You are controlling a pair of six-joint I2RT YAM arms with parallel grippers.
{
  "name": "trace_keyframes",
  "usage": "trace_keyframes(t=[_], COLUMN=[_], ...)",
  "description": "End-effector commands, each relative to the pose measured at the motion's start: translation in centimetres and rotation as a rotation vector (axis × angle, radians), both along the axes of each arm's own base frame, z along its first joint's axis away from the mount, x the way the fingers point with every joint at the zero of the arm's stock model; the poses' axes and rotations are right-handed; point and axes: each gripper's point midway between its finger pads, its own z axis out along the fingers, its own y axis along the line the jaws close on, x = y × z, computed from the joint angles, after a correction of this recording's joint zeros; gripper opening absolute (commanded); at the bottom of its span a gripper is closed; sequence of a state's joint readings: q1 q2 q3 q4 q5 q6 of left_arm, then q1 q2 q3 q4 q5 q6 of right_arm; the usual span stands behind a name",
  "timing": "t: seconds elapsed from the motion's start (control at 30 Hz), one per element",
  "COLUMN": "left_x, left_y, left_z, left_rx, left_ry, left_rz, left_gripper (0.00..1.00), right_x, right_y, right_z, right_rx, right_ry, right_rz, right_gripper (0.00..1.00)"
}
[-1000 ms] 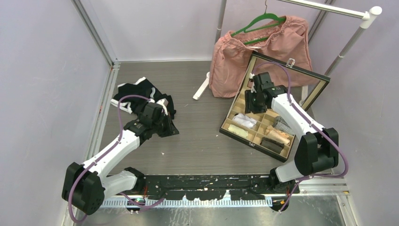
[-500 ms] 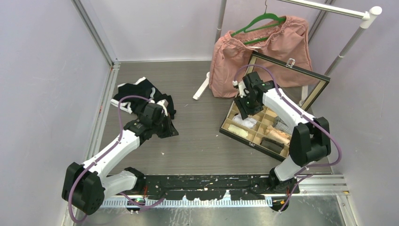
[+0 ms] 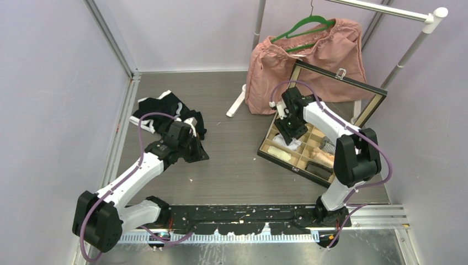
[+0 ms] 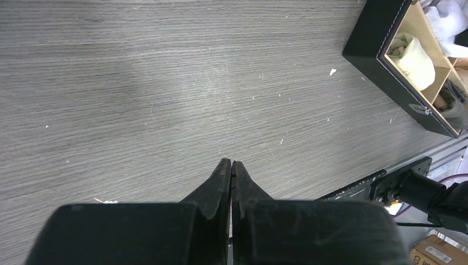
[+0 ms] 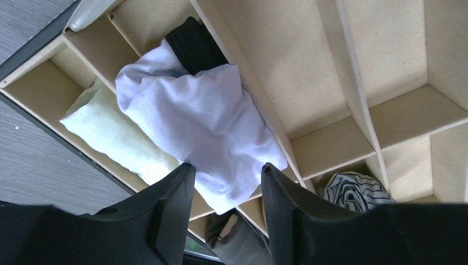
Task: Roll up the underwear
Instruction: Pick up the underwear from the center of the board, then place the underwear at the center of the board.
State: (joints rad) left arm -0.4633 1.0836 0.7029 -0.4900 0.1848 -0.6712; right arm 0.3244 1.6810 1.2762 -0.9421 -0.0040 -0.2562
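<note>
A mostly white underwear (image 5: 204, 121) with a black band (image 5: 193, 47) lies loosely bunched across a divider in the compartment box (image 3: 274, 157). My right gripper (image 5: 226, 165) hovers just over it, open, its fingertips on either side of the cloth's near edge. From above, that gripper (image 3: 288, 130) is over the box's left end, with the white cloth (image 3: 287, 142) below it. A heap of black and white underwear (image 3: 160, 110) lies at the left. My left gripper (image 4: 231, 163) is shut and holds nothing, pointing at bare table beside that heap (image 3: 194, 150).
The box holds a cream roll (image 5: 116, 138), a striped roll (image 5: 356, 193) and other rolled items; its lid (image 3: 353, 88) stands open behind. A pink garment (image 3: 309, 61) hangs on a green hanger (image 3: 303, 25) from a rail (image 3: 386, 8). The box corner (image 4: 381, 49) shows in the left wrist view.
My right arm has turned its gripper and lowered it a little over the box's left compartments, above the white underwear. The left arm has hardly moved.
</note>
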Motion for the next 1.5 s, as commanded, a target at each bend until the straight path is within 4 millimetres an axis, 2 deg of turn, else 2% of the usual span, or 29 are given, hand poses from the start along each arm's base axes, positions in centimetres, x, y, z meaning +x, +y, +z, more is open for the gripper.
trace_keyframes(t=[0.0, 0.23, 0.37, 0.43, 0.53, 0.7, 0.8, 0.9, 1.03, 1.27, 1.33, 1.37, 1.47], left_x=[0.6, 0.4, 0.4, 0.4, 0.4, 0.4, 0.5, 0.5, 0.4, -0.1, -0.3, -0.4, -0.9], left_y=[-0.4, -0.2, -0.2, -0.2, -0.1, -0.1, 0.0, 0.0, 0.1, 1.1, 1.8, 2.0, 2.9], left_z=[2.3, 2.2, 2.3, 2.3, 2.4, 2.4, 2.5, 2.5, 2.4, 2.4, 2.4, 2.3, 2.3], left_rx=[-0.031, -0.027, -0.026, -0.026, -0.026, -0.027, -0.028, -0.029, -0.03, -0.004, 0.01, 0.016, 0.035], left_ry=[-0.061, -0.061, -0.063, -0.064, -0.065, -0.067, -0.07, -0.072, -0.072, -0.076, -0.082, -0.085, -0.092], left_rz=[-0.021, -0.015, -0.014, -0.013, -0.011, -0.006, 0.001, 0.011, 0.017, 0.051, 0.076, 0.086, 0.114], left_gripper=[0.01, 0.01, 0.01, 0.01, 0.01, 0.01, 0.01, 0.01, 0.01, 0.01, 0.01, 0.01, 0.01], right_x=[-0.3, -1.1, -1.0, -0.9, -0.7, 0.1, 0.1, -1.0, -1.3, -0.4, -0.2, 0.1, -0.2], right_y=[0.3, 0.7, 1.1, 1.3, 1.9, 3.1, 5.3, 8.0, 11.4, 19.5, 21.6, 22.3, 25.5], right_z=[-1.2, -3.2, -3.4, -3.0, -1.8, 2.3, 4.8, 5.3, 4.5, 3.5, 2.3, 2.3, 0.4], right_rx=[0.005, 0.025, 0.035, 0.054, 0.097, 0.208, 0.341, 0.399, 0.435, 0.483, 0.46, 0.447, 0.418], right_ry=[0.038, 0.085, 0.1, 0.09, 0.052, -0.087, -0.141, -0.151, -0.136, -0.172, -0.17, -0.2, -0.192], right_rz=[0.006, -0.029, -0.064, -0.08, -0.103, -0.161, -0.202, -0.185, -0.245, -0.277, -0.266, -0.263, -0.205], right_gripper=[0.52, 0.47, 0.24, 0.14, 0.03, 0.01, 0.01, 0.01, 0.01, 0.01, 0.01, 0.01, 0.01])
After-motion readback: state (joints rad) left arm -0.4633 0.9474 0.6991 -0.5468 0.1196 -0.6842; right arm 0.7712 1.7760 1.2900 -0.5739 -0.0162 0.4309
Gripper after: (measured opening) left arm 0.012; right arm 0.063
